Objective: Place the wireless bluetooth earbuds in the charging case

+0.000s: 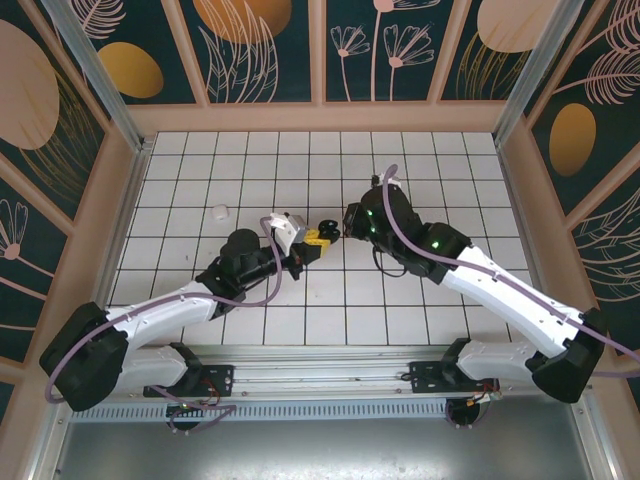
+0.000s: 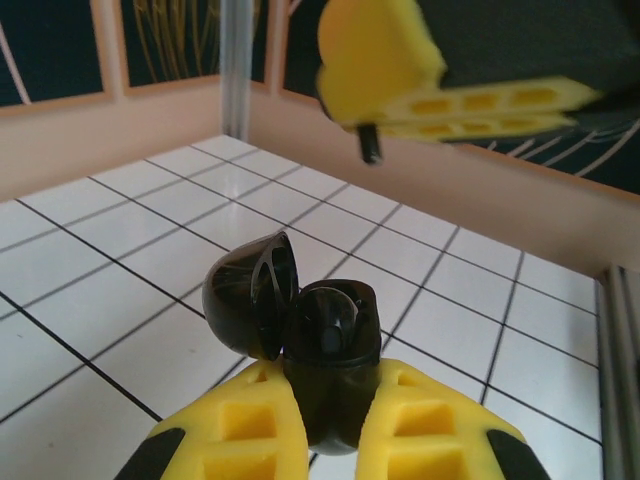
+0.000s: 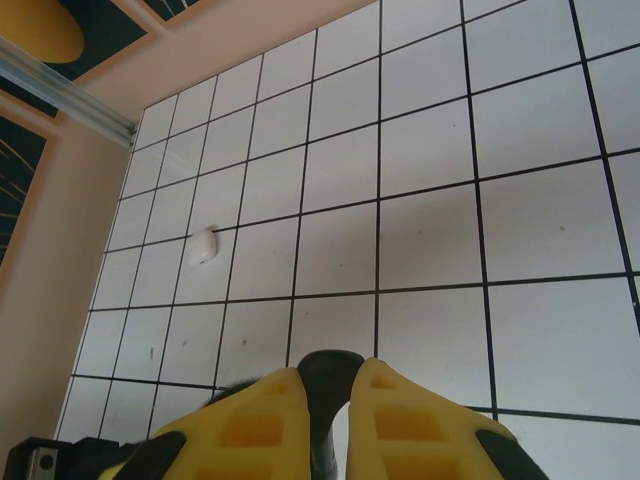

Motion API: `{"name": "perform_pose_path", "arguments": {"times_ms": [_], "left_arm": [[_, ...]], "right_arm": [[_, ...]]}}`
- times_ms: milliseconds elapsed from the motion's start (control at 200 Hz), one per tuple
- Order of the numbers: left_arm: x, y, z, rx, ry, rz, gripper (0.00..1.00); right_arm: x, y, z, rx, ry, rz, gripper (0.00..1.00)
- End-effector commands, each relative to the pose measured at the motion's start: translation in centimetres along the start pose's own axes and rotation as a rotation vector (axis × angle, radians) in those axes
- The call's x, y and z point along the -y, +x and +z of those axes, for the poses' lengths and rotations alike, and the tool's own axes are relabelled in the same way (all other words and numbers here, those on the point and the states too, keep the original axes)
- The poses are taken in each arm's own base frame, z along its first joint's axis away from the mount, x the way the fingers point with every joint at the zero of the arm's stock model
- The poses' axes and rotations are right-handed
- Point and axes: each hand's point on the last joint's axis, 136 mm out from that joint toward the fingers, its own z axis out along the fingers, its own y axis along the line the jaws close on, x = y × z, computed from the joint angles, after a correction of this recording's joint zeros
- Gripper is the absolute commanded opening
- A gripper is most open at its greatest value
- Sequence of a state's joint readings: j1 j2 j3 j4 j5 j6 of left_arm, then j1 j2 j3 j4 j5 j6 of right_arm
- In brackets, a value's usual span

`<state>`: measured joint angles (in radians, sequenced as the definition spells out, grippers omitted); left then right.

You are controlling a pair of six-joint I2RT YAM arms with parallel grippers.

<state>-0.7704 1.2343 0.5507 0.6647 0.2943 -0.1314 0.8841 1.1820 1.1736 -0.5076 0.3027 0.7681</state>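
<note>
Over the centre of the white tiled table, the left gripper pinches a glossy black clamshell charging case, lid open. Just above, the right gripper clamps a small black stemmed earbud. Next, I'd say, align and lower it in.

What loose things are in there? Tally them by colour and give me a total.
Black: 2, the open case in the left tool and the earbud in the right tool.
White: 1, a small object on the tiles.
Total: 3
</note>
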Motion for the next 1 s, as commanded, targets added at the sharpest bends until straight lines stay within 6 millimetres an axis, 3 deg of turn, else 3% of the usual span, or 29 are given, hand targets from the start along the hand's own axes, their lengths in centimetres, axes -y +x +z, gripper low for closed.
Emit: {"name": "perform_pose_path", "arguments": {"times_ms": [0, 215, 576, 991], "left_arm": [[-0.8, -3.3, 0.3, 0.12, -0.082, 0.02, 0.0], [-1.0, -4.0, 0.6, 0.131, -0.099, 0.021, 0.0], [-0.4, -3.8, 1.1, 0.122, -0.056, 0.005, 0.0], [-0.7, -2.3, 1.2, 0.083, -0.066, 0.011, 0.0]], "right_arm": [[1.0, 0.4, -0.5, 0.031, 0.047, 0.028, 0.11], [0.6, 1.1, 0.2, 0.027, 0.046, 0.011, 0.12], [-1.3, 0.3, 1.0, 0.034, 0.014, -0.01, 0.12], [-2.6, -0.3, 1.1, 0.029, -0.01, -0.026, 0.13]]}}
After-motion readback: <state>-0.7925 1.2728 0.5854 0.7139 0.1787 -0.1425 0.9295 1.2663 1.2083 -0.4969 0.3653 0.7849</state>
